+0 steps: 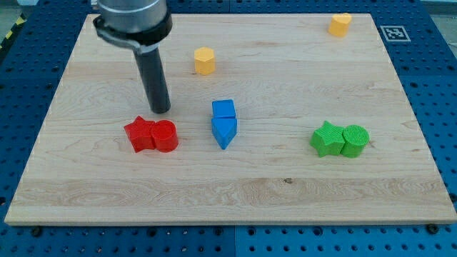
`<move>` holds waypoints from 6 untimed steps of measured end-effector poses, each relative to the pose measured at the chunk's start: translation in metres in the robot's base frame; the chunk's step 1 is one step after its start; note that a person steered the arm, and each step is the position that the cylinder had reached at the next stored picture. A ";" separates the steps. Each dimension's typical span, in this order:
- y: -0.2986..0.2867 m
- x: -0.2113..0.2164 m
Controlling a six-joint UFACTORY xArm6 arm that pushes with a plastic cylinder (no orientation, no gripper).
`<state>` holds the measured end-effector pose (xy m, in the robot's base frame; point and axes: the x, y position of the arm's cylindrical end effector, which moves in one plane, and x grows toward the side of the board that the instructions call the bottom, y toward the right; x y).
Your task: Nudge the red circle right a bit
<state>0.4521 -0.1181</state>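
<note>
Nearest the bottom edge sit two red blocks, a red star (141, 134) touching the red circle (165, 135), left of centre, and two green ones, a green star (326, 138) touching a green circle (355, 140), toward the right edge. Two blue blocks, a blue triangle (225, 131) and a blue cube (223, 109), touch mid-board. Two yellow blocks lie farther: a yellow hexagon (204, 61) and a yellow block (340, 24) at the top right corner. The rod stands upright, my tip (159, 111) just above the red pair; there are no jaws.

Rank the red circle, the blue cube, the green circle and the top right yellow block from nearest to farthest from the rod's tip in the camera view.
Measured from my tip:
1. red circle, just below it.
2. blue cube, to the view's right.
3. green circle, far toward the view's right.
4. yellow block, at the view's top right corner, though this and the green circle are fairly close to call.
</note>
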 end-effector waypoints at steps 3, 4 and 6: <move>-0.043 0.077; -0.043 0.081; 0.013 0.078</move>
